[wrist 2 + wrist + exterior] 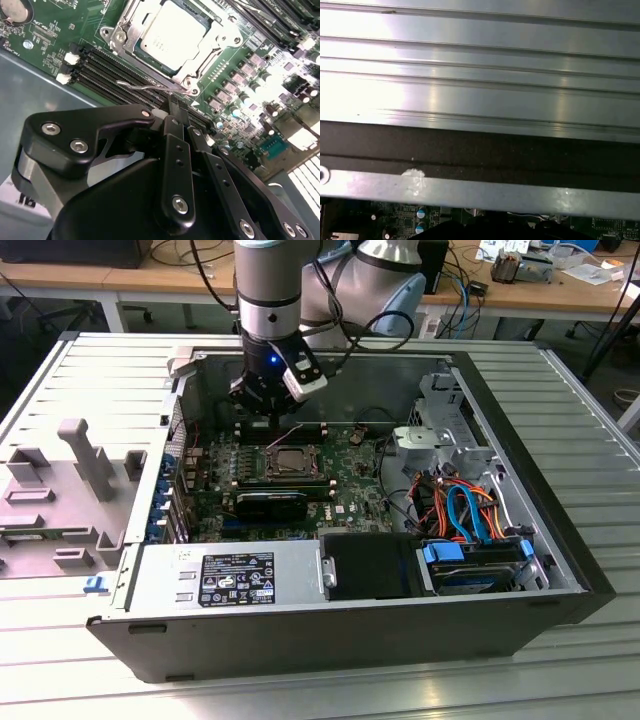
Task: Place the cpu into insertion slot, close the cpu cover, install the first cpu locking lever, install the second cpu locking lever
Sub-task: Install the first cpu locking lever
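cpu: one, its dull silver top (172,35) lying flat in the slot (125,35) — placing looks done to me.
cover: one thin metal frame (212,52) lying down around the cpu, its window showing the chip; I judge it closed.
levers: I count one thin wire lever (145,86) along the socket edge nearest me, lying free over the memory slots and not tucked under a catch as far as I can see; a second lever I cannot make out. So both lever steps look left to do.
claw: mine (178,117), one only, fingers pressed close together with nothing between them, tips just beside the end of that lever; whether they touch it I cannot tell.
where I stand: in the exterior view my claw (268,405) hangs inside the open case (350,640), at the far side of the socket (290,460).
board: one green board (45,45), two long black memory slots (120,75) between socket and me.
beyond: one coin cell (12,7) at the board's corner — and a ribbed metal table (480,65) under the case.
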Available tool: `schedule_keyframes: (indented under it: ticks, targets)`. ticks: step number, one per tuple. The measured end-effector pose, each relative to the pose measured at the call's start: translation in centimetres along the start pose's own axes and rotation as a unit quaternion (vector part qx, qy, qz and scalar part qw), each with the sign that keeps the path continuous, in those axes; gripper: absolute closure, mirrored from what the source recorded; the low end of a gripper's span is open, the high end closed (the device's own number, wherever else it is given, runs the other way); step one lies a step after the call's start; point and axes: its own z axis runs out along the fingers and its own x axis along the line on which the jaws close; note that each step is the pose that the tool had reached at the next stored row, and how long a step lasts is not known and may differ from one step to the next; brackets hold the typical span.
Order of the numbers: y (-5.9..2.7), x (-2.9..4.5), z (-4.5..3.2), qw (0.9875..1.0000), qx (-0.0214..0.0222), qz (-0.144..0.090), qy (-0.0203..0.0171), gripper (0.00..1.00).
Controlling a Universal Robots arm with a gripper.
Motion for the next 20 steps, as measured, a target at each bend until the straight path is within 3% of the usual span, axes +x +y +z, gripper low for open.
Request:
schedule_keyframes:
  ticks: [5, 10, 20]
  targets:
    - [-0.02, -0.06, 1.06, 1.0000, 0.0000, 0.000, 0.0000, 0.89]
    - [-0.03, -0.13, 1.56, 1.0000, 0.0000, 0.000, 0.0000, 0.89]
    - [-0.16, -1.67, 2.47, 1.0000, 0.0000, 0.000, 0.0000, 0.89]
